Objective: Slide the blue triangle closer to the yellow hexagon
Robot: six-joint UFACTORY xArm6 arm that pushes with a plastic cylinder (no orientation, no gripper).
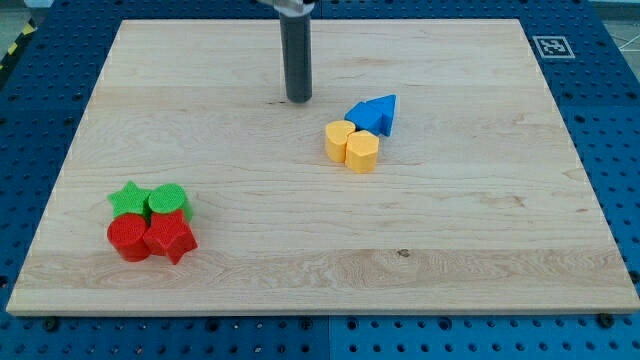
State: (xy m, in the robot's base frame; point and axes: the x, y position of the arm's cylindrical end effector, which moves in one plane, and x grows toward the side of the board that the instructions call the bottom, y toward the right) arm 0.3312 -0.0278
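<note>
**Blue triangle sits against the yellow pair, tip off to the view's left**

You've got the blue triangle right of board centre, in the upper half. Just to its left, touching it, is a second blue block; its shape is hard to read from this angle, possibly a cube. Directly below the two blues are two yellow blocks side by side: a yellow heart-like block on the left and the yellow hexagon on the right. I can't say for sure which yellow is the hexagon, the outlines are soft. The blues and yellows look in contact, forming one tight cluster.

My tip stands on the board up and to the view's left of that cluster, clear of it, with bare wood between. The rod runs straight up out of the view's top. There are no fingers on this rig, just the rod, so nothing to spread or pinch.

Well apart, near the view's bottom-left corner, you'll see a second cluster: a green star and a green cylinder behind, a red cylinder and a red star in front, all packed together.

The wooden board lies on a blue perforated table.
</note>
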